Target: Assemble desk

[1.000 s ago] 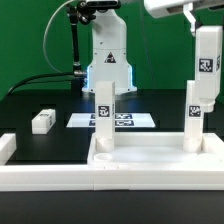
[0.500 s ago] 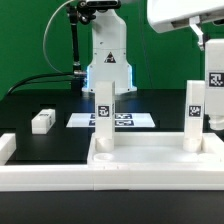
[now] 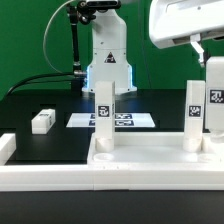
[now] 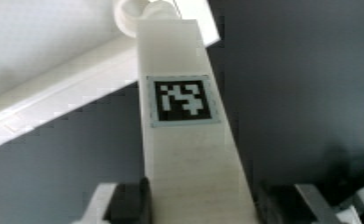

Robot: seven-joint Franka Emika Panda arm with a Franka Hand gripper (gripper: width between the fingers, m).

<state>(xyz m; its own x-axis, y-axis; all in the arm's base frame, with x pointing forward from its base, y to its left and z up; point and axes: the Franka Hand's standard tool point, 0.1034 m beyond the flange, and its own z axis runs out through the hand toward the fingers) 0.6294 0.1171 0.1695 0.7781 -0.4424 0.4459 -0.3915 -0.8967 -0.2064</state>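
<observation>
The white desk tabletop (image 3: 150, 158) lies rim-up at the front. Two leg posts stand upright in it, one (image 3: 104, 108) at the exterior view's left corner and one (image 3: 194, 114) toward the right. My gripper (image 3: 207, 55) is shut on a third tagged leg (image 3: 213, 98), held upright at the exterior view's right edge just beside the right standing post. In the wrist view this held leg (image 4: 182, 120) fills the middle, and my gripper (image 4: 214, 205) has a dark pad pressed on each side of it. A fourth leg (image 3: 42, 121) lies loose on the black table.
The marker board (image 3: 130, 121) lies flat behind the tabletop, in front of the robot base (image 3: 108, 60). A long white barrier wall (image 3: 40, 172) runs along the front, with a raised end at the exterior view's left.
My gripper has come down with the held leg, which now hangs lower and close beside the right standing post. The other parts have not moved.
</observation>
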